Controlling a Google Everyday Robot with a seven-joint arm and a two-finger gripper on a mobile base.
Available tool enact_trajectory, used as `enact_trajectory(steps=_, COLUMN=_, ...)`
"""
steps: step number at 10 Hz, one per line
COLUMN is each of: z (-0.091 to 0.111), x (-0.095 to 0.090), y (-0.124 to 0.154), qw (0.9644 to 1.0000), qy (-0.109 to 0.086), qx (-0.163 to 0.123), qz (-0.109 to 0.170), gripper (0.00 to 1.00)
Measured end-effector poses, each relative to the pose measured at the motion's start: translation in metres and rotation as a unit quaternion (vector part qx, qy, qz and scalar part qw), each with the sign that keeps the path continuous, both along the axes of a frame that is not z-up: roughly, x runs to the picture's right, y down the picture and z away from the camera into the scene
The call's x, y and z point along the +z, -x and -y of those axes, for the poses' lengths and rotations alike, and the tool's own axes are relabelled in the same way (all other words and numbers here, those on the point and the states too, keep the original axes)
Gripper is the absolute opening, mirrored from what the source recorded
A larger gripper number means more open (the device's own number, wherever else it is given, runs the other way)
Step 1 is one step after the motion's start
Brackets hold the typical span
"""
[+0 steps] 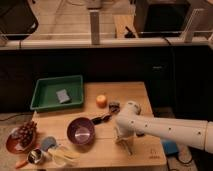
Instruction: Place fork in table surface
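My gripper (122, 140) hangs from the white arm (165, 128), which reaches in from the right over the front right of the light-brown wooden table surface (131, 94). It points down, close above the wood, and is closing on the slim silver fork (128, 148). The fork slants toward the front and to the right from the gripper, lying on the tabletop. The gripper stands to the right of the purple bowl (81, 131).
A green tray (46, 101) with a grey bar (62, 96) sits back left. An orange (102, 101), a small dark object (114, 105) and a black utensil (101, 119) lie mid-table. A plate of grapes (23, 135), a metal cup (34, 156) and a yellow item (65, 156) crowd the front left.
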State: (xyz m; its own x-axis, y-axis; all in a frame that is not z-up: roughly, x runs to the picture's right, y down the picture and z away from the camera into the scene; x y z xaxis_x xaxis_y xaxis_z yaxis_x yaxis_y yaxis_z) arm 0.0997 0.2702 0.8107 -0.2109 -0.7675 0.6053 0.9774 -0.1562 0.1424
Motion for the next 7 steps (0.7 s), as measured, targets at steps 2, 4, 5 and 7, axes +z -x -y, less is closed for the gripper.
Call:
enact_trajectory(steps=2, z=0.0024, x=-0.0031, y=-0.0008, qw=1.0, qy=0.0, qx=-0.001, qz=-0.001, gripper=0.15)
enact_trajectory(steps=4, z=0.0018, x=-0.0047, y=0.0007, qw=1.0, qy=0.002, qx=-0.002, qz=0.001, gripper=0.0)
enact_trajectory(steps=5, z=-0.0005, x=-0.0024, y=0.0017, qw=1.0, qy=0.001, qx=-0.005, qz=-0.001, gripper=0.0)
enact_trajectory(steps=7, z=-0.0016, x=-0.0014, y=0.0043, qw=1.0, qy=0.001, qx=-0.006, qz=-0.002, gripper=0.0)
